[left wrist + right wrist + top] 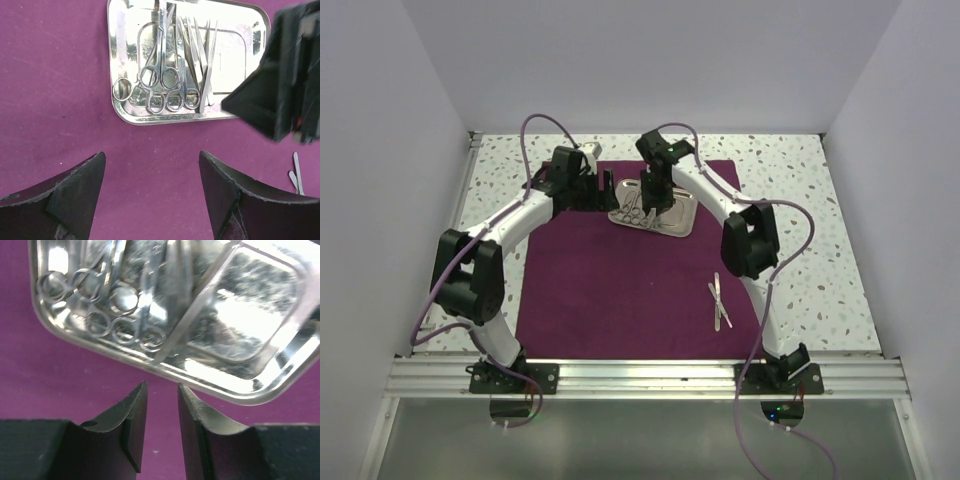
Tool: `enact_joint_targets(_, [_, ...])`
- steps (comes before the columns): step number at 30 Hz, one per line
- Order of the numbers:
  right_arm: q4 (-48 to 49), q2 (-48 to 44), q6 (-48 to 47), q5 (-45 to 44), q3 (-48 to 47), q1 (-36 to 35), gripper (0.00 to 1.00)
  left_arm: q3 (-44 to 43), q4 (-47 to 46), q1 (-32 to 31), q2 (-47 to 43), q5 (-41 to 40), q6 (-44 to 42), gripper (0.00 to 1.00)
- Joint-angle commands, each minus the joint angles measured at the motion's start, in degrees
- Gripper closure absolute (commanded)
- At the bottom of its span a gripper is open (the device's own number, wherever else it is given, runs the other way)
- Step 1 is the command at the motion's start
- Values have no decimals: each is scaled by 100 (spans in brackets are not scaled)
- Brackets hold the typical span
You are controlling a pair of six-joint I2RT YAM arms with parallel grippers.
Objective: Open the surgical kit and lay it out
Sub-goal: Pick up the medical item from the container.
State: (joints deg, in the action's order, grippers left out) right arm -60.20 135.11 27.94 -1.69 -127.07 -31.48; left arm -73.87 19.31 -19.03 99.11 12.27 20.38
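Top external: ribbed aluminium rail (650,378) at the near edge. Beyond it, purple cloth (610,290) lies flat on the speckled white counter (810,220), with thin silver instruments (720,303) on its right side. Farther back on the cloth sits a shiny rectangular steel tray (686,228) holding ring-handled scissors (160,80) and slim straight instruments (202,60). Left tool (152,192) spread wide, holding nothing, just short of the tray. Right tool (162,422) nearly pressed together, thin gap, nothing between, by the tray's rim. Plain pale walls (380,150).

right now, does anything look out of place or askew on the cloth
Only mildly: the tray sits slightly crooked on the cloth, its tools piled overlapping in the left half. Two slim instruments lie crossed, away from the tray. Nothing looks damaged.
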Motion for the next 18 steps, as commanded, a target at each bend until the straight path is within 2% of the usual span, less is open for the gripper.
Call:
enact_joint_targets(1, [-210,76,159,240,-353,-244,65,126,-173,57,-243,135,18,21])
enact_joint_targets(4, [-448,349,168,187,-679,-349,60,240,-200,57,-339,144,18,21])
enact_joint_targets(5, [-518,384,185,178,-758,-367,55,267,-208,57,-357,153,18,21])
enact_joint_targets(11, [-554,472,220,-146,-749,-402,41,496,-252,57,-559,126,-17,21])
enact_joint_targets(18, [-598,604,264,-621,-829,-402,37,715,-323,57,-709,179,-69,21])
